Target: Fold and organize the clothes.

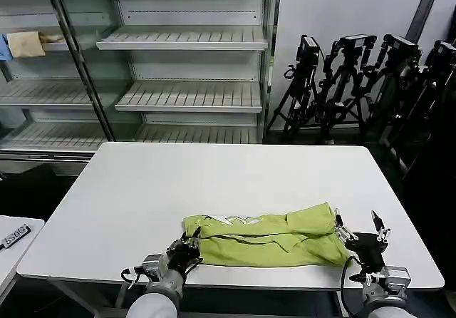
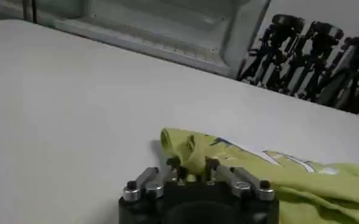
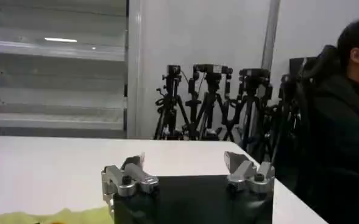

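Head view has your left gripper (image 1: 187,249) pinched on the shirt (image 1: 267,237) corner and the right gripper (image 1: 360,231) spread just beside its far end; lift evenly.

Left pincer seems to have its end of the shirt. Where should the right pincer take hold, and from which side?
Take the shirt at its right-hand end, probably the near corner where the layers stack into a pinchable edge. Come in low from the right, along the table: the right pincer sits open just beside that end. The left pincer looks shut on the opposite end.
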